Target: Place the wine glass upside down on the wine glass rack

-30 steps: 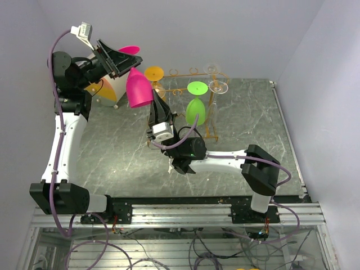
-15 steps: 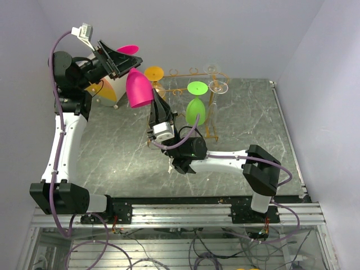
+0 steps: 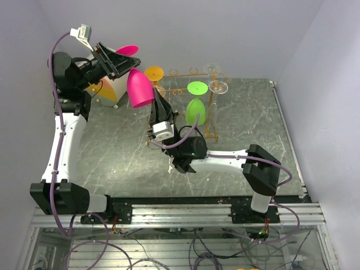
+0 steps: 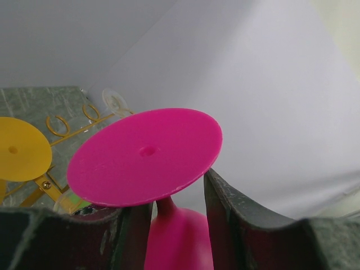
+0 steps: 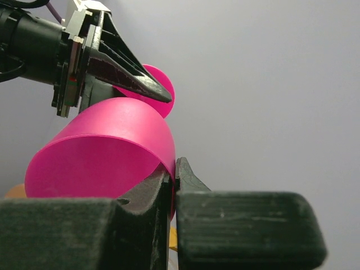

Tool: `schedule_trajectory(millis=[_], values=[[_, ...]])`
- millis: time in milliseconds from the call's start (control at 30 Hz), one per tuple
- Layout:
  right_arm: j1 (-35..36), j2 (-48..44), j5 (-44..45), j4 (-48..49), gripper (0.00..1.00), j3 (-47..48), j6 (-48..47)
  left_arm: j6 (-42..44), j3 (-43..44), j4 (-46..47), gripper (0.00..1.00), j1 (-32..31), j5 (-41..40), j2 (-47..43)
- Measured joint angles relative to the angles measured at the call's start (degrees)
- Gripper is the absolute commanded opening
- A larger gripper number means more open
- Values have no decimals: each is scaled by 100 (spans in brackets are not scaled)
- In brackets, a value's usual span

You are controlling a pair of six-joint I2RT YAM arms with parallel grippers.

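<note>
Grey wall behind; right claw pinches wine glass rim; left claw spread astride stem.

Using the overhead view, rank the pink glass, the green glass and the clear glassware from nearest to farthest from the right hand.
1. Pink glass: its rim is pinched in the right hand, bowl up and to the left.
2. Green glass: upside down, to the hand's right.
3. Clear glassware: farthest right, toward the back wall.

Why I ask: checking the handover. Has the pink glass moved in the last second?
No: in the top view the pink glass keeps its place in the air, bowl still just left of the orange glass.
</note>
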Motion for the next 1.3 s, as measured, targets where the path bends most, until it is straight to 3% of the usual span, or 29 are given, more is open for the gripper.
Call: schedule_trajectory(millis=[300,633,800,833,900,1133,1200,1300], values=[[-52,0,2,-2,0,-35,-9,2,-107,0,50,72,-2,-76],[-90,0,2,-2,0,-35,-13,-17,-350,11,34,76,-33,-192],[-90,2,0,-4,0,-55,-13,-35,-385,17,32,103,-72,-216],[-90,2,0,-4,0,-57,-13,-37,-385,17,29,103,-72,-219],[-90,2,0,-4,0,-57,-13,-42,-385,20,9,103,-81,-221],[-90,2,13,-4,0,-59,-2,-295,-544,365,7,109,-96,-254],[-90,2,13,-4,11,-59,2,-494,-645,627,7,136,-96,-282],[-90,2,55,-2,43,-59,37,-721,-680,942,7,157,-63,-304]])
